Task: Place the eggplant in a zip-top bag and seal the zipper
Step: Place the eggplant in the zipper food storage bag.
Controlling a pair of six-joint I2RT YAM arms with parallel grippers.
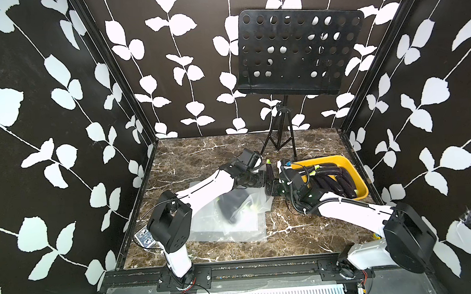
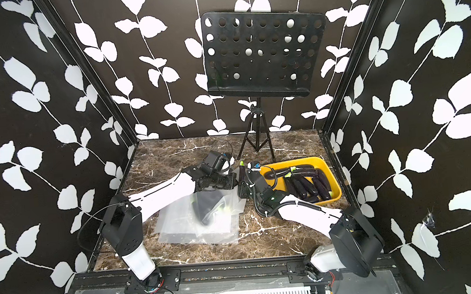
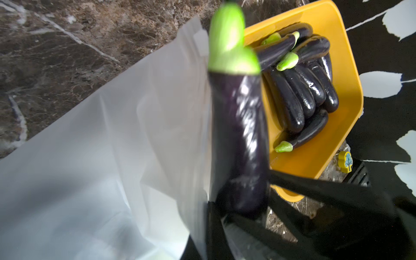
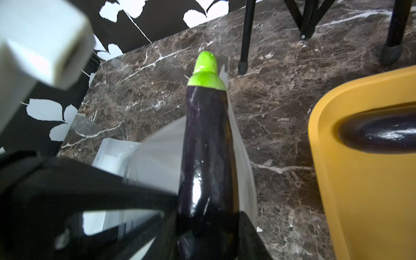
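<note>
My right gripper (image 4: 207, 227) is shut on the blunt end of a long dark purple eggplant (image 4: 207, 146) with a bright green cap. It holds the eggplant above the marble table, next to the bin; both top views show the eggplant (image 1: 269, 170) (image 2: 241, 168). My left gripper (image 3: 210, 225) is shut on the edge of a frosted zip-top bag (image 3: 135, 135), lifted right beside the eggplant (image 3: 240, 135). In the right wrist view, bag film (image 4: 157, 157) shows along both sides of the eggplant. Whether the eggplant is inside the mouth I cannot tell. The zipper does not show clearly.
A yellow bin (image 1: 360, 177) with several more eggplants (image 1: 333, 180) stands at the right. Flat frosted bags (image 1: 229, 230) lie under the left arm, with a dark shape (image 1: 233, 207) showing through. A black music stand (image 1: 298, 52) on tripod legs (image 1: 281, 133) stands behind.
</note>
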